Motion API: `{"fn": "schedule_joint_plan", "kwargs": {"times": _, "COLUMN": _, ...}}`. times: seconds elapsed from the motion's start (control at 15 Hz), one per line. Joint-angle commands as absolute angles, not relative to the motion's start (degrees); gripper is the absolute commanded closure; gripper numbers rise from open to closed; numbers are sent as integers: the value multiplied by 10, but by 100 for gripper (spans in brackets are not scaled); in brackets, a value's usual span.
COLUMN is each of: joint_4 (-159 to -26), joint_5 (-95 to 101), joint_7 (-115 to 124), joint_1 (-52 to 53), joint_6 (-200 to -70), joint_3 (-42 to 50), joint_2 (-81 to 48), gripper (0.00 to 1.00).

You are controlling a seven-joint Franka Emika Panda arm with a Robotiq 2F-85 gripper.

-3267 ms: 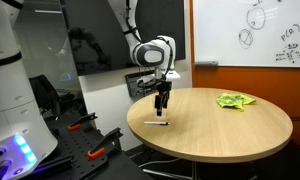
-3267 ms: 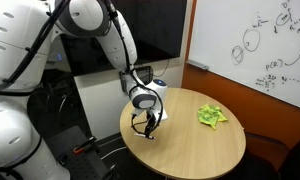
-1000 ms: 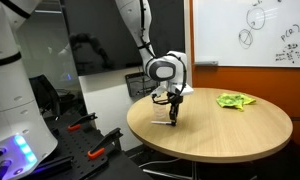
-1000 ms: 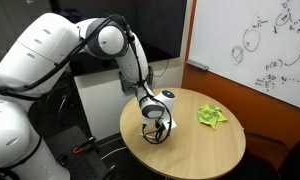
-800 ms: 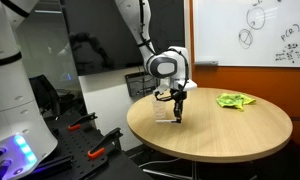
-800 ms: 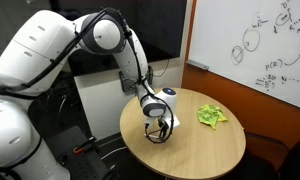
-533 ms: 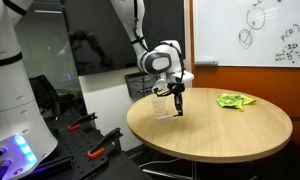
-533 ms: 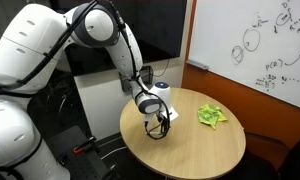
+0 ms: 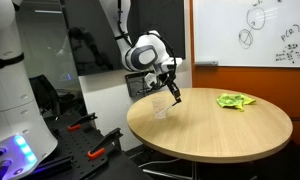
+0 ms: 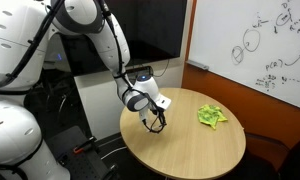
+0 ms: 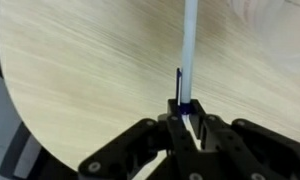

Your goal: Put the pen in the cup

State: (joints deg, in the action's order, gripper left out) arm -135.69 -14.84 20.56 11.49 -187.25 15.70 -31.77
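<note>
Pen look: in the wrist view the pen has a slim white barrel, with a dark blue clip and a dark blue end where it is gripped.
Pen axis: in the wrist view its long axis runs almost straight up from the lower middle of the frame to the top edge. In an exterior view it hangs tilted, its lower end pointing down and toward the left of the frame.
Pen place: in the air above the round wooden table, held at one end. Its lower end overlaps the cup's lower part in an exterior view.
Claw: the gripper is pinched on the pen's dark blue end, one dark finger on each side.
Cup: a clear cup stands upright near the table's left edge.
Counts: one pen, one cup, one table, one crumpled green cloth and one whiteboard at upper right.
</note>
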Motion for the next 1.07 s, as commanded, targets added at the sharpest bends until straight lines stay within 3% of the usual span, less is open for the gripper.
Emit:
{"fn": "schedule_joint_plan", "kwargs": {"times": 0.0, "joint_4": -1372, "joint_5": -101, "joint_7": 121, "joint_1": 68, "joint_6": -1869, "joint_3": 110, "joint_2": -270, "gripper": 96}}
{"fn": "schedule_joint_plan", "kwargs": {"times": 0.27, "joint_4": -1376, "joint_5": -34, "joint_7": 40, "joint_1": 3, "joint_6": -1861, "joint_3": 46, "joint_2": -239, "gripper": 96}}
{"fn": "schedule_joint_plan", "kwargs": {"times": 1.0, "joint_4": -1389, "joint_5": 193, "joint_7": -135, "joint_1": -346, "joint_6": -1875, "joint_3": -242, "joint_2": -265, "gripper": 96}}
